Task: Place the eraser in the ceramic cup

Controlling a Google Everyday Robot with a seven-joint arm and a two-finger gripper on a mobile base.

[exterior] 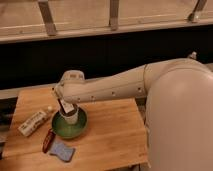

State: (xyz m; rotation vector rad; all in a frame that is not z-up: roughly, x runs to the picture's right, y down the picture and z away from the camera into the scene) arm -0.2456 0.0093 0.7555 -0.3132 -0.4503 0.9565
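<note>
Wooden tabletop at lower left: a slim white eraser with dark wrapper point(64, 106), its long axis tilted, rests between the opening fingers of the robot's two-finger gripper point(63, 102) at the rim of the pale ceramic cup point(70, 117), which stands inside a shallow green bowl point(69, 129).

one wooden rectangular table point(107, 132) carries everything countable here. on it sits one wide shallow green bowl point(70, 129), and inside that bowl stands one small pale whitish ceramic cup point(70, 118). one slim white eraser with dark wrapper markings point(65, 106) sits at the cup's rim. one cream tube point(33, 123) lies left of the bowl, one dark reddish slim object point(48, 140) lies near the front, and one blue-grey squarish pad point(62, 150) lies beside it. one white robot arm point(125, 85) ends in one gripper point(62, 100) just above the cup.
</note>
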